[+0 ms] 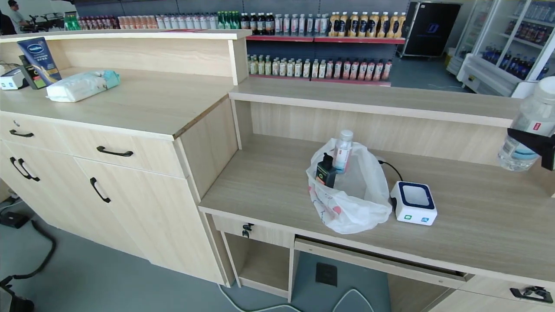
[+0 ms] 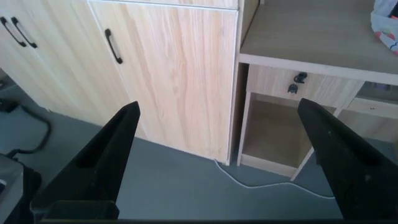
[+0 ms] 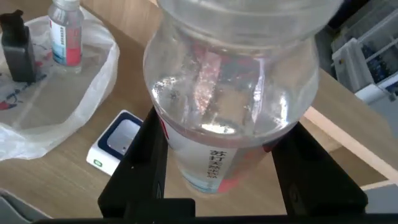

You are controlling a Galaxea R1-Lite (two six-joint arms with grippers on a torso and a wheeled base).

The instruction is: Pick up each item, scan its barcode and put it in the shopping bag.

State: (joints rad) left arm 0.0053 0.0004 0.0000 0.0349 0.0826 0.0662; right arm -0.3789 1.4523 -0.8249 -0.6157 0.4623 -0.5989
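Right claw [image 1: 533,141] clamping bottle [image 1: 531,110], tilted, base down

- The shopping bag [image 1: 347,203] stands on the lower counter [image 1: 269,182], near its middle.
- In the bag, a small bottle [image 1: 343,151] stands upright toward the back. A capped container [image 1: 325,171] sits just beside it at its 8 o'clock.
- The scanner [image 1: 414,203] sits on the same counter at the bag's 3 o'clock, just beside it. Its cable [image 1: 390,169] leads off toward 11 o'clock, behind the bag.
- A water bottle [image 1: 527,125] is at the scanner's 2 o'clock, well apart and above the counter. It is clamped between the jaws of the right gripper [image 1: 527,135].
- The higher counter [image 1: 143,104] adjoins the lower one at 9 o'clock.
- A wipes pack [image 1: 82,86] lies on the higher counter near its far left end. A box [image 1: 39,60] stands at the pack's 10 o'clock, with a small device [image 1: 13,79] at the box's 8 o'clock.
- Drink shelves [image 1: 321,47] stand at 12 o'clock, behind both counters.
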